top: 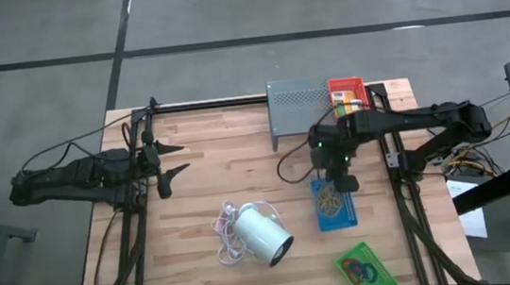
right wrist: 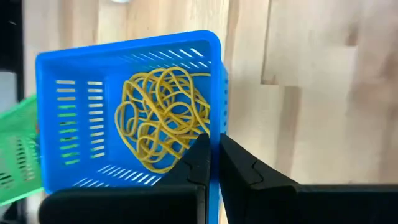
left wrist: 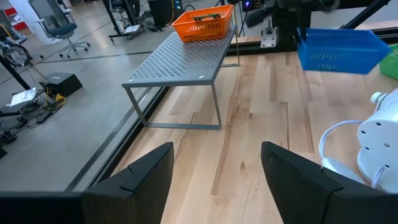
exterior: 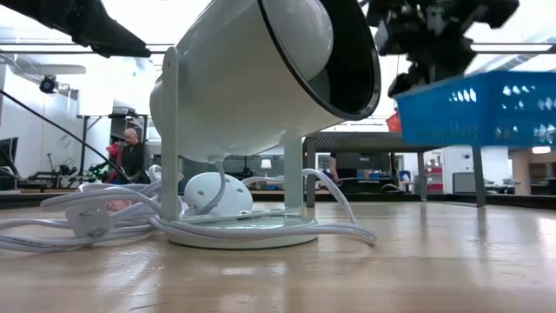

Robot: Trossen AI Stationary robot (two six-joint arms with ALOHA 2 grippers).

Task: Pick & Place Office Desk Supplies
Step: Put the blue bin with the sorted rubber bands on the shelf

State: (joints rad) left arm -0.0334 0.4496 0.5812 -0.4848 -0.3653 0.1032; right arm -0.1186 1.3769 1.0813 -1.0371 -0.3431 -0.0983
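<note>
My right gripper (right wrist: 214, 163) is closed on the near wall of the blue tray (right wrist: 74, 112), fingers pinching the rim from either side. That edge grip keeps the contents clear of me: the yellow rubber bands (right wrist: 165, 118) lie heaped inside, untouched. In the low view the blue tray hangs clear of the table (top: 200, 158), so I judge it lifted, not resting. From above it sits near the right side of the table, in front of the grey perforated stand (top: 299, 109), which carries the red tray (top: 347, 92). The green tray (top: 365, 270) lies at the front right edge, well apart from the stand, with coloured loops in it.

My left gripper (left wrist: 217, 174) stands open and empty over the left side of the table, waiting. The white cylinder (top: 263, 235) and its cord lie at the centre front, not my concern.

Judgement: a carry is in hand; a one-wall hold risks tilting.
</note>
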